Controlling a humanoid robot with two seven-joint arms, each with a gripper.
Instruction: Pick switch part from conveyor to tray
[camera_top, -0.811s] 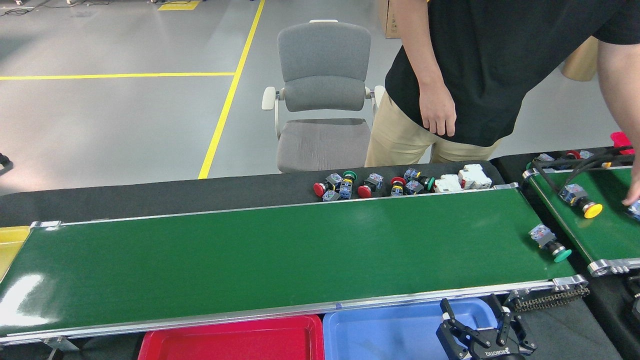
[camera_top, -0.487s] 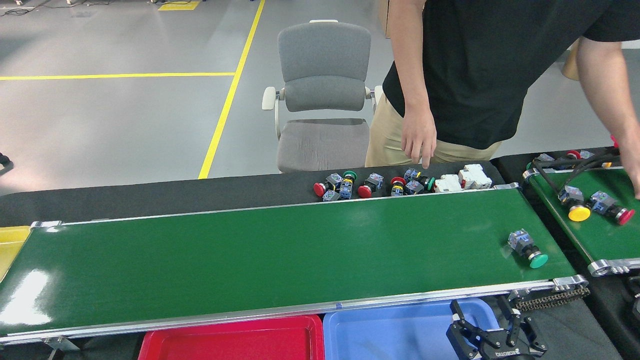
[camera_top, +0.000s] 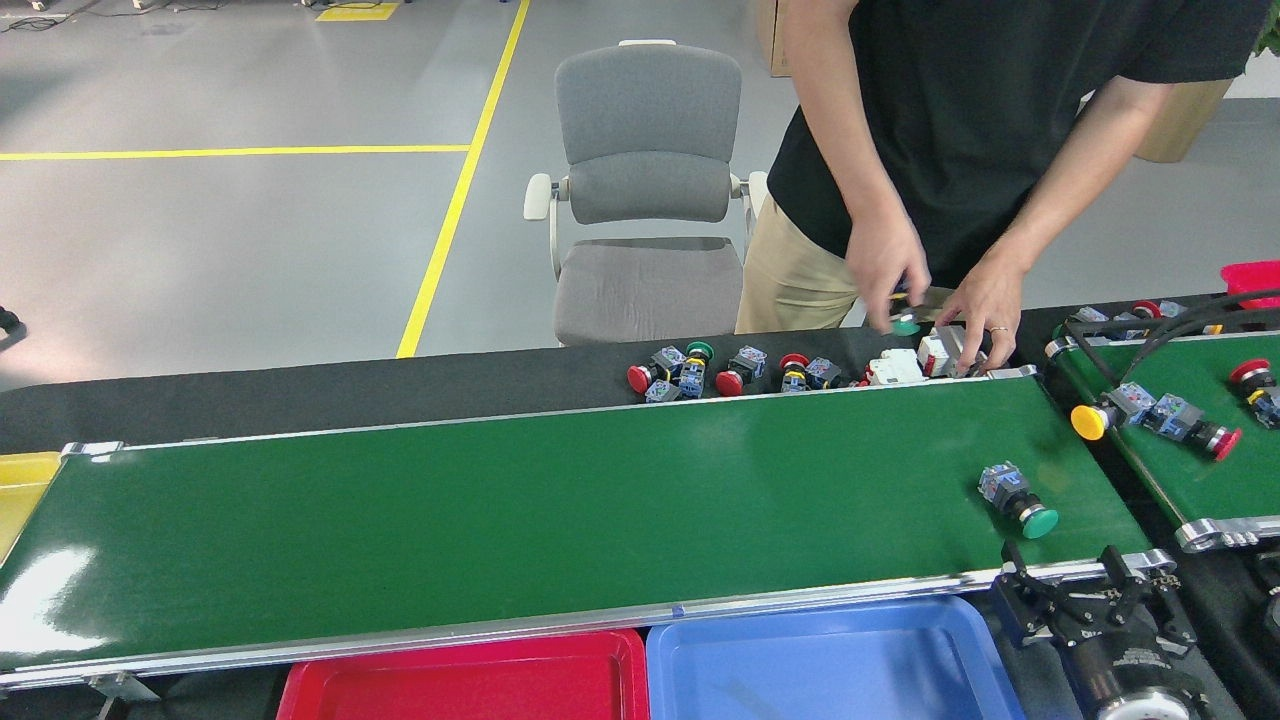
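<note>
A grey workshop floor with yellow lines is stretching behind the black tabletop, and a grey chair is standing beyond it. The long green conveyor is running across my view. A switch part with a green cap is lying on its side near the belt's right end, cap pointing toward the near rail. My right hand is hovering just below that rail, near the part but not touching it, its fingers standing apart and holding nothing. My left hand is not showing. A blue tray and a red tray are sitting side by side under the near rail. A person in a black shirt is leaning over a pile of switches behind the belt, both hands among them. On the shorter belt at right, more switches are lying.
</note>
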